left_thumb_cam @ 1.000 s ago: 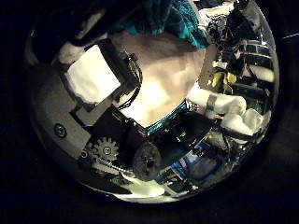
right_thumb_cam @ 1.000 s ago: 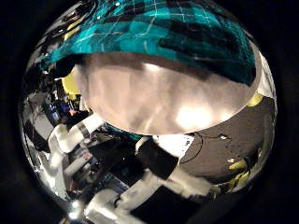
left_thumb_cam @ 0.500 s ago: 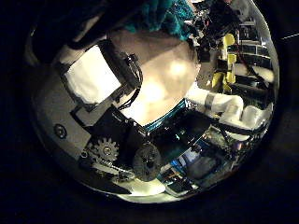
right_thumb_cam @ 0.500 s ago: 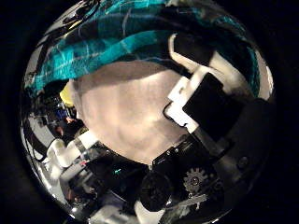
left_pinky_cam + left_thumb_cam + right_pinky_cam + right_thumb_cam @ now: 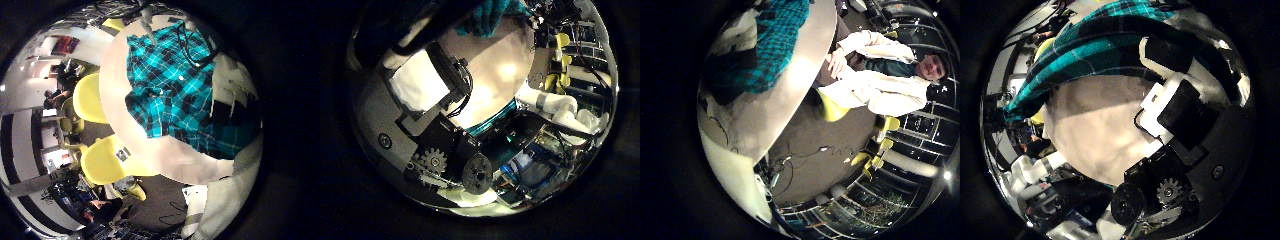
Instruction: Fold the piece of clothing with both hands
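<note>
The checked teal-and-black garment (image 5: 170, 85) lies spread on a pale round table (image 5: 120, 140). In the left little finger side palm view, parts of my left hand (image 5: 238, 90) sit over the garment's edge. In the left thumb side palm view my left hand (image 5: 430, 85) fills the frame over bare table (image 5: 505, 70), with only a strip of garment (image 5: 495, 15) showing. In the right thumb side palm view my right hand (image 5: 1180, 95) has its thumb curled onto the garment's edge (image 5: 1090, 50). The right little finger side palm view shows the garment (image 5: 775, 40) close by on the table (image 5: 780, 105).
A white arm segment (image 5: 560, 105) lies beyond the table edge.
My right hand's thumb has swung in and curled onto the garment's edge. The left thumb side view has shifted, showing less garment and more table. The left hand's pose looks the same.
</note>
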You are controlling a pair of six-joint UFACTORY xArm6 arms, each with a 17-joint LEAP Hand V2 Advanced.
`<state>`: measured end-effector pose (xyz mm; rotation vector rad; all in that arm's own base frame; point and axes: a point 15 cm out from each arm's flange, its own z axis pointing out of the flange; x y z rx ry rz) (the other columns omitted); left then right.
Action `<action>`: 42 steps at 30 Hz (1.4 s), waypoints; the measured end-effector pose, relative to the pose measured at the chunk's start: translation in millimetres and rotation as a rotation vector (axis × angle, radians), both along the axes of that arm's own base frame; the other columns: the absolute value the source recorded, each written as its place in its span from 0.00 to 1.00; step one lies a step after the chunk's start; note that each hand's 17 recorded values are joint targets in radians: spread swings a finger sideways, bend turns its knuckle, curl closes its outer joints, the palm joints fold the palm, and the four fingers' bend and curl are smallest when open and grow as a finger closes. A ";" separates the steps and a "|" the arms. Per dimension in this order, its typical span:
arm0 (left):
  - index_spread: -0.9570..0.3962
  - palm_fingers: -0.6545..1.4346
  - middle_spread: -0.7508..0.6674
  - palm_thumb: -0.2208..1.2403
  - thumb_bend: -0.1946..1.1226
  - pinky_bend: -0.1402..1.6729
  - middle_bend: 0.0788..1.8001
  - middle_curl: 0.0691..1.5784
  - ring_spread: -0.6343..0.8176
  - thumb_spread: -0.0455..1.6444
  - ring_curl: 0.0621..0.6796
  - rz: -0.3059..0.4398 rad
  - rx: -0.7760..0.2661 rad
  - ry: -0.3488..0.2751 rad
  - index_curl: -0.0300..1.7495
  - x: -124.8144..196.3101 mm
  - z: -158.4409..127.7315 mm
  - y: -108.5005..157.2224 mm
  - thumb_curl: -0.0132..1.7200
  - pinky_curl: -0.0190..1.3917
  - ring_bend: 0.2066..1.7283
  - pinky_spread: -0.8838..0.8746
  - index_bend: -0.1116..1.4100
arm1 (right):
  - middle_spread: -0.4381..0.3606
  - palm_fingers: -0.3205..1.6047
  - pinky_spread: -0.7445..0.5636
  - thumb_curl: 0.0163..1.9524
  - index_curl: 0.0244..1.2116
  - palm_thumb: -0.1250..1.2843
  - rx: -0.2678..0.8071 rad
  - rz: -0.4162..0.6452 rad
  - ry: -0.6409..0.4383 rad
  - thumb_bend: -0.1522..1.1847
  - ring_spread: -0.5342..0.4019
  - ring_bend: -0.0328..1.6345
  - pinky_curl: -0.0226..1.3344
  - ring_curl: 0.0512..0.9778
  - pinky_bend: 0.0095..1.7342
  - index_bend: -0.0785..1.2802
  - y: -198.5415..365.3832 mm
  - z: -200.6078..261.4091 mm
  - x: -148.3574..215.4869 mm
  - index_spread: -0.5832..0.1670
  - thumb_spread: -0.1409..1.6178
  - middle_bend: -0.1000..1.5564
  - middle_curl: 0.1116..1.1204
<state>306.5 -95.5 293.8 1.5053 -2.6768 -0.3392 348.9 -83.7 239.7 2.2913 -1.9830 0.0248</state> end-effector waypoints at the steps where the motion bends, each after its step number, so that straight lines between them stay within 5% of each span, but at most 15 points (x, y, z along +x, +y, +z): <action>1: 0.17 0.82 0.05 0.68 0.14 0.72 0.42 0.65 0.10 0.69 0.70 -0.001 -0.011 0.015 0.81 -5.9 4.1 0.1 0.32 0.47 0.71 0.15 0.19 | 0.22 0.69 0.40 0.29 0.74 0.76 0.018 0.004 -0.017 0.14 0.29 0.84 0.50 0.66 0.79 0.78 3.4 9.2 -2.7 0.22 0.78 0.77 0.77; 9: 0.18 0.82 0.05 0.68 0.14 0.72 0.42 0.66 0.10 0.69 0.71 -0.012 -0.033 0.067 0.82 -28.0 54.3 13.4 0.33 0.48 0.71 0.15 0.19 | 0.24 0.67 0.41 0.32 0.80 0.77 0.085 0.034 -0.081 0.12 0.30 0.87 0.56 0.70 0.81 0.79 24.6 91.3 -24.3 0.24 0.79 0.80 0.82; 13: 0.19 0.82 0.04 0.68 0.14 0.72 0.42 0.66 0.10 0.69 0.71 0.002 -0.050 0.017 0.83 -9.5 89.9 13.1 0.33 0.48 0.72 0.15 0.19 | 0.25 0.66 0.42 0.32 0.83 0.77 0.086 0.032 -0.126 0.11 0.30 0.87 0.58 0.71 0.80 0.79 25.2 120.9 -11.5 0.25 0.79 0.80 0.83; 17: 0.19 0.82 0.04 0.68 0.14 0.72 0.42 0.66 0.10 0.69 0.71 0.034 -0.045 0.010 0.83 29.0 95.9 12.0 0.33 0.48 0.71 0.15 0.19 | 0.25 0.66 0.42 0.33 0.85 0.78 0.092 0.021 -0.098 0.11 0.31 0.88 0.60 0.72 0.80 0.79 21.3 117.8 12.2 0.25 0.79 0.81 0.83; 25: 0.21 0.81 0.04 0.68 0.14 0.71 0.42 0.66 0.10 0.69 0.71 0.079 0.030 0.031 0.84 126.7 39.3 1.6 0.33 0.48 0.71 0.15 0.18 | 0.28 0.65 0.39 0.34 0.88 0.76 0.110 0.002 0.052 0.11 0.32 0.87 0.59 0.71 0.76 0.75 7.1 56.6 67.4 0.25 0.80 0.80 0.82; 33: 0.23 0.78 0.04 0.63 0.12 0.71 0.42 0.66 0.10 0.68 0.72 0.041 0.068 0.101 0.84 190.7 -38.5 -21.8 0.32 0.49 0.71 0.15 0.18 | 0.30 0.66 0.35 0.34 0.88 0.73 0.054 -0.029 0.203 0.10 0.33 0.84 0.57 0.68 0.69 0.70 -13.5 -0.3 123.1 0.25 0.79 0.78 0.78; 36: 0.24 0.70 0.05 0.59 0.11 0.69 0.39 0.64 0.09 0.67 0.69 0.017 0.066 0.057 0.82 211.3 -60.4 -28.2 0.30 0.49 0.66 0.14 0.18 | 0.30 0.54 0.31 0.32 0.86 0.69 0.016 -0.036 0.271 0.09 0.32 0.83 0.57 0.68 0.64 0.63 -23.3 -15.5 140.3 0.24 0.80 0.73 0.75; 38: 0.25 0.59 0.07 0.56 0.11 0.69 0.32 0.62 0.09 0.67 0.70 0.020 0.080 0.060 0.79 214.6 -70.0 -25.2 0.29 0.50 0.64 0.14 0.17 | 0.27 0.37 0.28 0.30 0.79 0.66 0.011 -0.043 0.322 0.09 0.30 0.84 0.57 0.67 0.64 0.43 -26.2 -33.5 147.5 0.24 0.81 0.65 0.70; 42: 0.31 0.42 0.17 0.50 0.11 0.69 0.16 0.57 0.12 0.67 0.68 0.062 0.068 0.014 0.72 230.6 -73.6 -14.4 0.26 0.51 0.64 0.16 0.13 | 0.33 0.14 0.40 0.27 0.65 0.59 0.021 -0.088 0.315 0.08 0.34 0.75 0.54 0.61 0.57 0.30 -46.4 -43.2 150.4 0.24 0.82 0.50 0.59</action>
